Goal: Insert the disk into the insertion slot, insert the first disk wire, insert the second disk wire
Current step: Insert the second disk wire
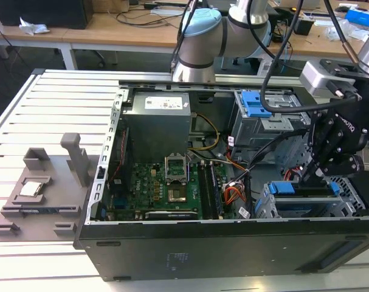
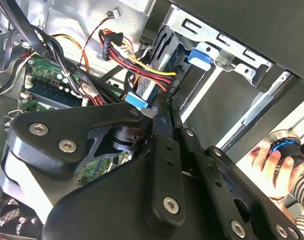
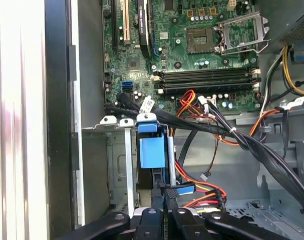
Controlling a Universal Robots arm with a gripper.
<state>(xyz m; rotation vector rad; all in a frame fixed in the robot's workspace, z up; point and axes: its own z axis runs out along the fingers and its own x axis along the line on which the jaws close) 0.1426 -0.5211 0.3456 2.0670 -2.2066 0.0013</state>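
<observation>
1. While its black fingers pinch shut, the hand [image 3: 164,207] grasps a thin black connector with wires at the disk's rear.
2. Seated in the low perforated sheet-metal insertion slot [image 1: 275,207], the blue-framed silver-grey disk [image 3: 152,152] looks rigid; its wire [image 3: 204,195] is limp, so gripping the plug seems wisest.

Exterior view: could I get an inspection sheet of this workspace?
Surface: white slatted table, bearing open black computer case.
Job's things: blue-framed silver hard drive sits in low perforated metal drive cage.
Clutter: grey plastic fixture tray at the exterior view's left.
Gripper: black gripper, shut, at the drive's end.
Cables: red, yellow and orange wire bundle beside the cage.
Surroundings: wooden desks behind; a person's hand on a round knob.
</observation>
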